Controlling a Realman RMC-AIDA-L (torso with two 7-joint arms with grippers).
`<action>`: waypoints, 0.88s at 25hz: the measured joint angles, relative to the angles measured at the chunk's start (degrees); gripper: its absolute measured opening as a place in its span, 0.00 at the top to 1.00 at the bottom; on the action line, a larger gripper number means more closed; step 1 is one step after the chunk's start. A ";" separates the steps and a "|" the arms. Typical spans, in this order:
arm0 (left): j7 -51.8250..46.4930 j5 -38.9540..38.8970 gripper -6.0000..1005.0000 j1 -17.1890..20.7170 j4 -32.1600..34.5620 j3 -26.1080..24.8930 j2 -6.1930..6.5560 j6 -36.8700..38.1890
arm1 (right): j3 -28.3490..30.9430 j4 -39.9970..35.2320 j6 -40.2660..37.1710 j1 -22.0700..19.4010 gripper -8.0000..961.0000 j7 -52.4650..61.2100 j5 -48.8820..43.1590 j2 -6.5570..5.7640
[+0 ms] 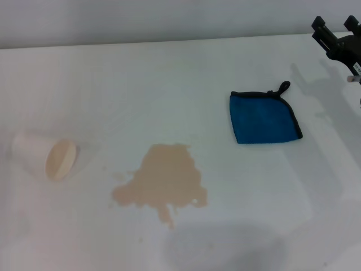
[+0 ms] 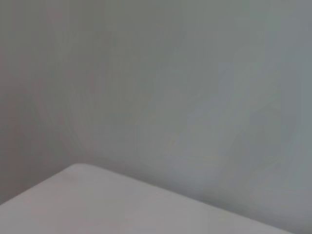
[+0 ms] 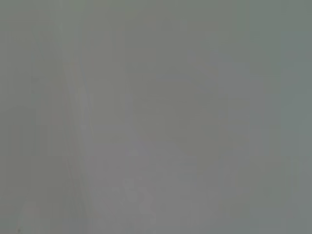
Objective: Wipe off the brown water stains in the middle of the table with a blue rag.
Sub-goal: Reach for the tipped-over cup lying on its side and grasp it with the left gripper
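Note:
The brown water stains (image 1: 163,182) spread as a tan puddle with small drips on the white table (image 1: 169,84), near its middle front. To the puddle's right and farther back, the blue rag (image 1: 261,117) lies folded flat, black-edged, its loop at the far corner. My right gripper (image 1: 335,23) hovers at the far right, above and beyond the rag, its two black fingers apart and empty. The left gripper does not show in any view. The right wrist view shows only blank grey.
A white paper cup (image 1: 44,156) lies on its side at the left, its beige-lined mouth facing the puddle. A corner of the table (image 2: 83,195) shows against a grey wall in the left wrist view.

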 joint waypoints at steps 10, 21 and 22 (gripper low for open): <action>0.69 -1.92 0.12 1.46 3.16 0.00 0.02 4.41 | 0.01 0.00 0.25 0.24 0.09 0.00 0.32 0.00; 0.42 11.14 0.12 1.63 -1.97 0.22 0.50 12.44 | 0.52 -0.07 1.81 0.97 0.09 0.00 0.44 -0.44; 0.37 11.47 0.12 1.70 -2.31 0.21 0.50 13.29 | 0.53 -0.08 2.03 0.98 0.09 0.00 0.46 -0.48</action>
